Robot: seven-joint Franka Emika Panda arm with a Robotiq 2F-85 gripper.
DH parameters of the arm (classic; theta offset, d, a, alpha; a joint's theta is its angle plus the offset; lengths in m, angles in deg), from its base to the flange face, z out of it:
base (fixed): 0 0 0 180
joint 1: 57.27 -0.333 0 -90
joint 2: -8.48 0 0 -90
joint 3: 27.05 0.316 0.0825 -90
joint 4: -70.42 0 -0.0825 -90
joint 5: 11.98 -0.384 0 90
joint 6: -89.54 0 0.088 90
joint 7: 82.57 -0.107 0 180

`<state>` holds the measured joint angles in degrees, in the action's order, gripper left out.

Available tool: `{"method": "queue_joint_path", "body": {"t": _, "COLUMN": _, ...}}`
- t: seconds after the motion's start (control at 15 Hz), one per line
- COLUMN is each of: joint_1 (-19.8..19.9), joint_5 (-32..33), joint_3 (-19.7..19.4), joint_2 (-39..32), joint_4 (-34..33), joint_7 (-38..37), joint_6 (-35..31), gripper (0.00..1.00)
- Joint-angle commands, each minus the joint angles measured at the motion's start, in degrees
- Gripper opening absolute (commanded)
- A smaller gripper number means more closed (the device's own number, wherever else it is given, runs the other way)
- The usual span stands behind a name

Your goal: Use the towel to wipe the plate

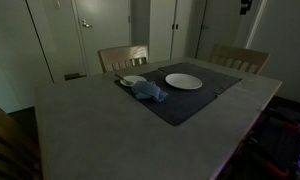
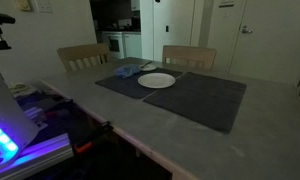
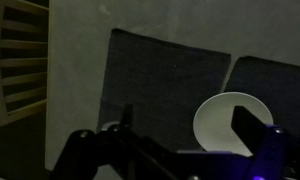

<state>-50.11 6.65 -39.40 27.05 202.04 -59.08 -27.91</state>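
We're on the towel (image 1: 147, 92) first: a blue, crumpled heap on the dark placemat (image 1: 195, 103), just beside the white plate (image 1: 183, 81). It is bunched up, so it has no clear end that points anywhere. In that exterior view its longer stretch runs roughly across the picture, slanting down towards the near side. In an exterior view from across the table we catch the towel (image 2: 125, 70) again, a bluish lump on the mat's far corner by the chairs.

The plate is round, lies flat and faces up. In an exterior view a small white saucer (image 1: 133, 80) sits just beside the towel, with a utensil on it.

Now the gripper (image 3: 190, 140), seen in the wrist view. Its two dark fingers (image 3: 252, 128) stand wide apart with nothing between them, well clear of the mats. The plate (image 3: 225, 115) shows pale beyond the gap, partly hidden behind one finger.

In the wrist view we count two dark mats side by side: one (image 3: 160, 80) bare, the other (image 3: 275, 80) on the plate's side. The table (image 1: 80, 130) is pale grey and smooth. Two wooden chairs (image 2: 83, 55) (image 2: 188, 55) are pushed in along the far side. Past them we see white doors (image 1: 95, 30), and in an exterior view a lit kitchen doorway (image 2: 125, 20). The room is dark, with a purple glow (image 2: 5, 140) low by the table's edge.
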Motion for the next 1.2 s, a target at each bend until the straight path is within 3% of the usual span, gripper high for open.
{"method": "queue_joint_path", "body": {"t": 0.0, "joint_1": 0.32, "joint_5": -0.14, "joint_3": 0.31, "joint_2": -0.03, "joint_4": -0.09, "joint_7": 0.1, "joint_6": 0.1, "gripper": 1.0}}
{"method": "queue_joint_path", "body": {"t": 0.6, "joint_1": -0.9, "joint_5": 0.5, "joint_3": 2.48, "joint_2": 0.29, "joint_4": -0.47, "joint_7": -0.85, "joint_6": -0.15, "gripper": 1.0}}
{"method": "queue_joint_path", "body": {"t": 1.13, "joint_1": -4.96, "joint_5": -1.5, "joint_3": 6.42, "joint_2": -2.43, "joint_4": -1.88, "joint_7": -2.42, "joint_6": -2.56, "gripper": 1.0}}
